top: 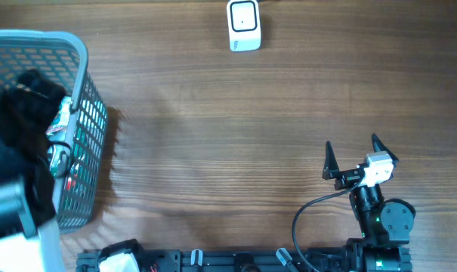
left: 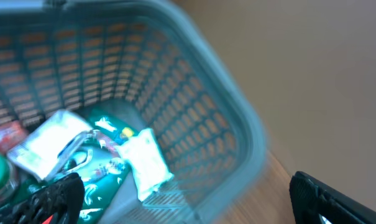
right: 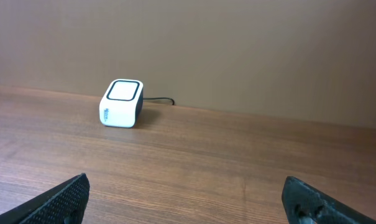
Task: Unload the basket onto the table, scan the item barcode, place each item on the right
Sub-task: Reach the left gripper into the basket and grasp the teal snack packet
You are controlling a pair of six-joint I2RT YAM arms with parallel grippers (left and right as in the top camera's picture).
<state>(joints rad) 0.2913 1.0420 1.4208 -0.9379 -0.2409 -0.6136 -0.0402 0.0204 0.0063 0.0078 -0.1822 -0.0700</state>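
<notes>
Wooden counter (top: 213, 151) is carrying a pale basket (top: 39, 35) at its left edge, with the items (left: 144, 163) lying inside it. Left hand (left: 183, 202) is hovering over them, jaws spread wide and gripping nothing. Right hand (top: 352, 143) is waiting open and empty near the front, well apart from the white scanner (top: 244, 25).

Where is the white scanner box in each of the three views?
Overhead: scanner at the top edge, slightly right of centre.
Left wrist: not in it.
Right wrist: scanner left of centre, far back.
Shared landmark: the wooden table.
</notes>
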